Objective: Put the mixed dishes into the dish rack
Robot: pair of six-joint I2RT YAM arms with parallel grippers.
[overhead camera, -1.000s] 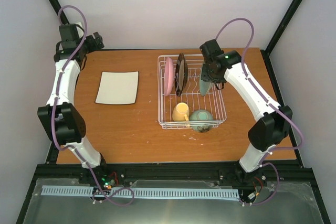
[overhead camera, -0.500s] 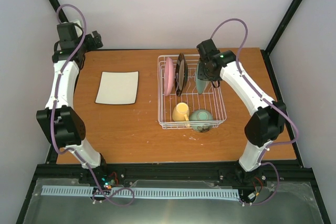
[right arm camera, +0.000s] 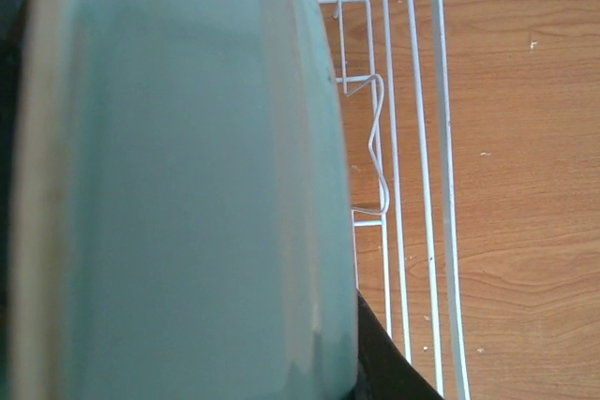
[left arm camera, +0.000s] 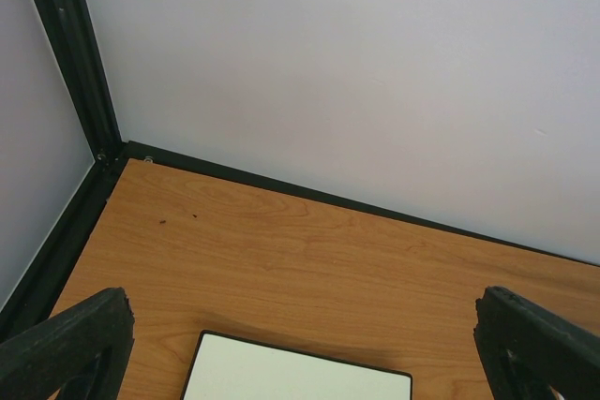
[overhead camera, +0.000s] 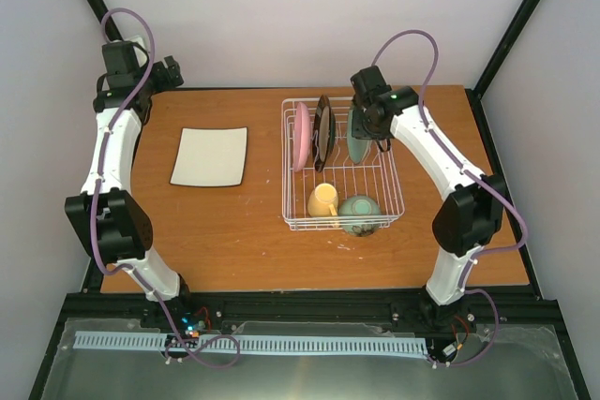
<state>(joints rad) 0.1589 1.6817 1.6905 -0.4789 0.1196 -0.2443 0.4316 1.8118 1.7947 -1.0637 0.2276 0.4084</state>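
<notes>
The white wire dish rack (overhead camera: 343,228) stands on the table's right half. At its back a pink plate (overhead camera: 301,138) and a dark brown plate (overhead camera: 324,130) stand on edge. At its front sit a yellow mug (overhead camera: 323,200) and a pale green bowl (overhead camera: 360,214). My right gripper (overhead camera: 368,125) is shut on the teal plate (overhead camera: 356,142), held on edge over the back tines, right of the dark plate. That teal plate (right arm camera: 187,185) fills the right wrist view, one dark finger (right arm camera: 382,364) behind it. The cream square plate (overhead camera: 210,155) lies flat left of the rack. My left gripper (overhead camera: 166,72) hangs open above the far-left corner.
Rack wires (right arm camera: 415,138) run close along the teal plate's right side. In the left wrist view the cream plate (left arm camera: 300,379) shows at the bottom edge between the spread fingers (left arm camera: 80,344). The black frame post (left arm camera: 70,53) and the back wall stand close behind.
The right arm has carried the teal plate left and toward the back of the rack, closer to the dark brown plate and more upright. The left arm has stayed put.
</notes>
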